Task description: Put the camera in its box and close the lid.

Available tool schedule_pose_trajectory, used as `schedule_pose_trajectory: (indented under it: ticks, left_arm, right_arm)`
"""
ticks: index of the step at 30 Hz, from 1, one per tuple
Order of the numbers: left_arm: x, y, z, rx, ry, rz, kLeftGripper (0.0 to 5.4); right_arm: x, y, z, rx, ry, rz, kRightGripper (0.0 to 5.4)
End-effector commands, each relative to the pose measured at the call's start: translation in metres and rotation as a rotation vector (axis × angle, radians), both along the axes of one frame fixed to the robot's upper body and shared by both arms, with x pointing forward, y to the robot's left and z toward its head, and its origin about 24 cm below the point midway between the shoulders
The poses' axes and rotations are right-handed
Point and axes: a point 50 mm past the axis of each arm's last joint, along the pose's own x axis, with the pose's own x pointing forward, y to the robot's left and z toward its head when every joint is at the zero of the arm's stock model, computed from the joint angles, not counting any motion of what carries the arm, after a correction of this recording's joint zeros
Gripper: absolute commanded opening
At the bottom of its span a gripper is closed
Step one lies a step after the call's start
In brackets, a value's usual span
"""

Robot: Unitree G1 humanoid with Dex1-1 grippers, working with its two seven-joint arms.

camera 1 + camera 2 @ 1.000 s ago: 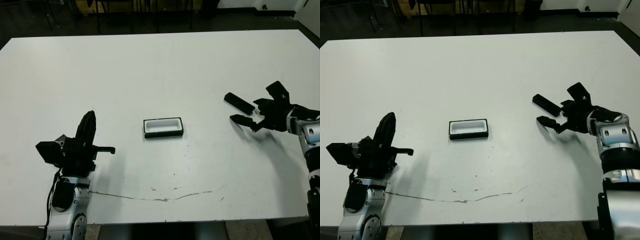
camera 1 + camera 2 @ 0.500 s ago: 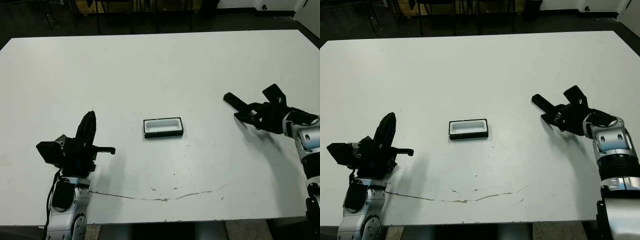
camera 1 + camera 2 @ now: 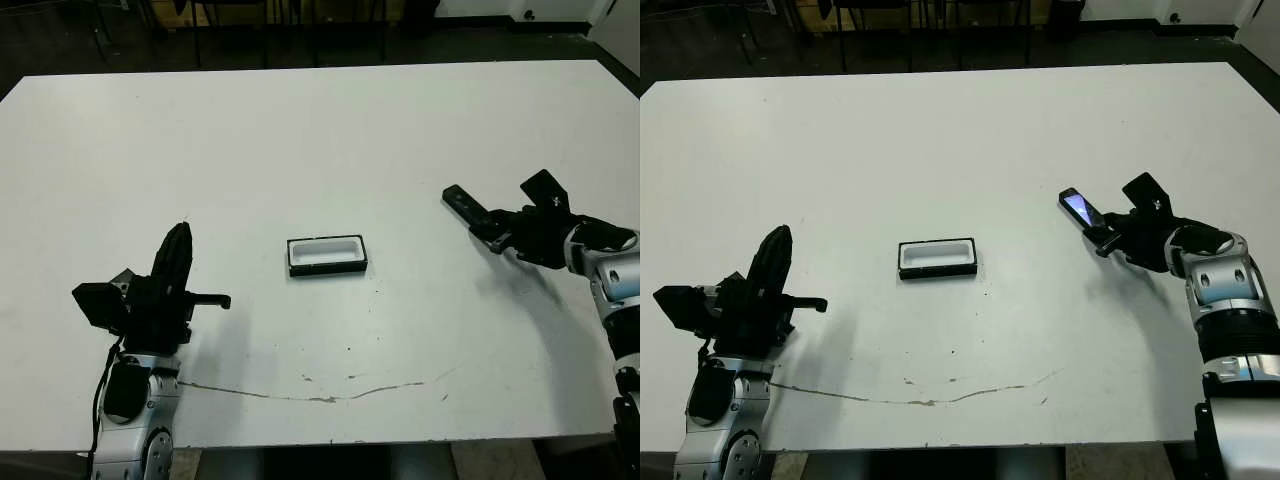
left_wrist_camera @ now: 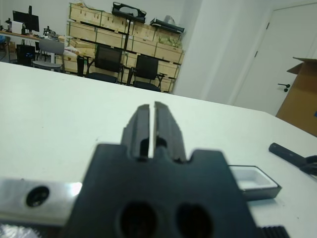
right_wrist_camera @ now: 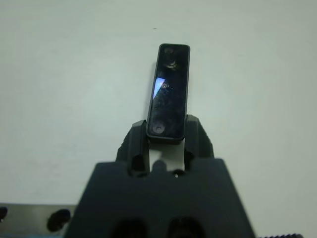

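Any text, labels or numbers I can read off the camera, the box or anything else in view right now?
No readable text in any view.
camera, in the right gripper: lenses and a bluish glint on its face, no print visible.
box: plain white lining, no marking.
Stacked crates behind the table in the left wrist view: any labels are too small and blurred to read.

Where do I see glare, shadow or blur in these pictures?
Right wrist view: a bluish glint sits on the camera, which is sharp, while the right gripper body close to the lens is soft. Left wrist view: the left gripper is blurred. Left eye view: soft shadows lie on the table beside both arms.
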Motion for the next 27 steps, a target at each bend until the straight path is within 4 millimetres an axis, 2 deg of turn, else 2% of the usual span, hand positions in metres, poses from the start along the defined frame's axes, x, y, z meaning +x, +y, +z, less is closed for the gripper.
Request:
schedule_pose_trajectory:
  ticks: [1,7,11,16,18,22,27]
  left_arm:
    - [-0.002,0.003,-0.006,0.020,0.035,0.009,0.00]
    - [-0.001,0.003,-0.006,0.020,0.036,0.008,0.00]
    - [-0.001,0.002,-0.005,0.028,0.035,0.010,0.00]
    - [0.000,0.002,-0.005,0.025,0.028,0.005,0.00]
    - [0.001,0.002,-0.004,0.031,0.025,0.007,0.00]
    - [0.001,0.001,-0.005,0.028,0.029,0.012,0.00]
    - [0.000,-0.001,-0.005,0.026,0.028,0.015,0.00]
  right_arm:
    - [-0.005,0.004,-0.005,-0.004,-0.038,-0.004,0.41]
    - [0.000,0.023,0.026,0.070,-0.178,0.024,0.41]
    - [0.004,0.040,0.057,0.161,-0.285,0.153,0.41]
    - [0.001,0.071,0.092,0.223,-0.314,0.361,0.41]
    - [0.001,0.081,0.098,0.258,-0.296,0.453,0.41]
    - [-0.001,0.102,0.109,0.166,-0.272,0.641,0.41]
    - [-0.002,0.118,0.103,0.098,-0.165,0.835,0.41]
